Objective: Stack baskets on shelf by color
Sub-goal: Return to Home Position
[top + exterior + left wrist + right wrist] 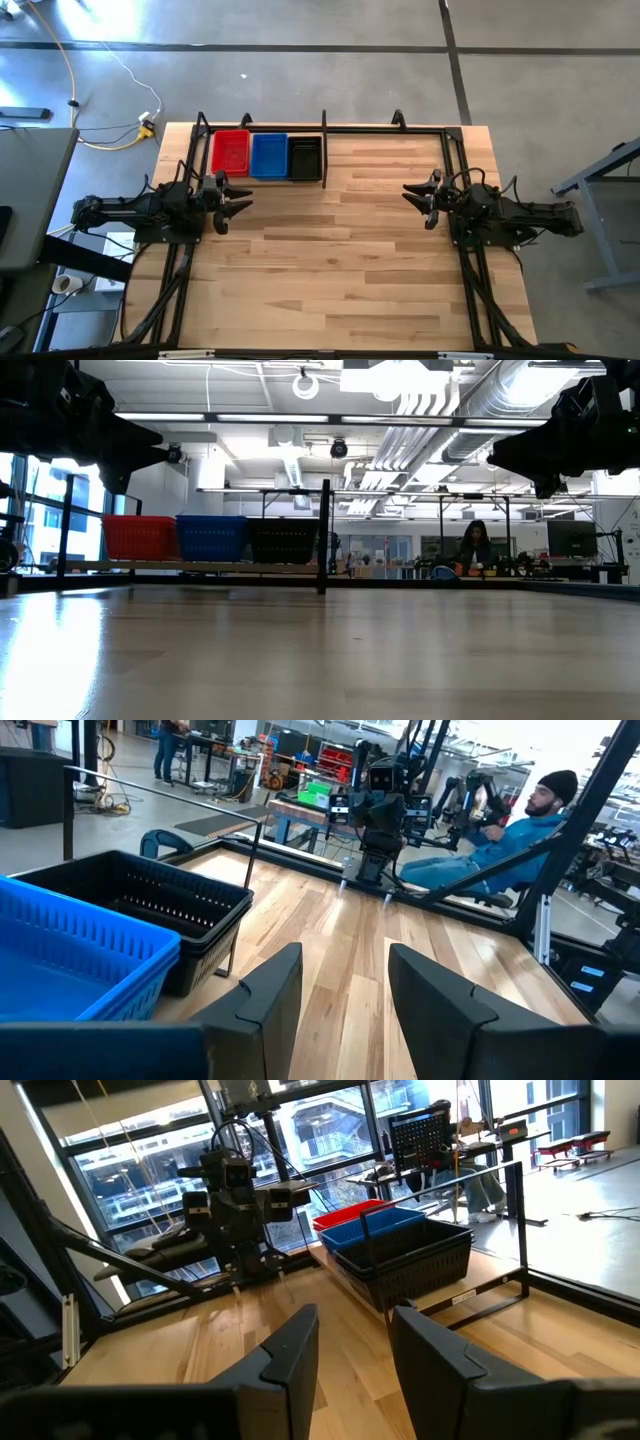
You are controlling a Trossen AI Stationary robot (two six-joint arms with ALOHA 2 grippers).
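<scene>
Three basket stacks stand side by side on the shelf (330, 131) at the table's far left: red (230, 152), blue (268, 156) and black (304, 158), just left of the upright divider (324, 150). The low view shows them in a row, red (139, 537), blue (212, 537), black (283, 540), resting on their bottoms. My left gripper (240, 198) hovers open near the table's left edge, nearer than the baskets. My right gripper (412, 196) hovers open at the right side. Neither touches anything.
The wooden tabletop (340, 260) stretches bare between the arms and toward the near edge. Black frame tubing (455, 160) runs along the far and side edges. A person in blue (500, 840) sits beyond the table, and another person (474, 550) shows far behind.
</scene>
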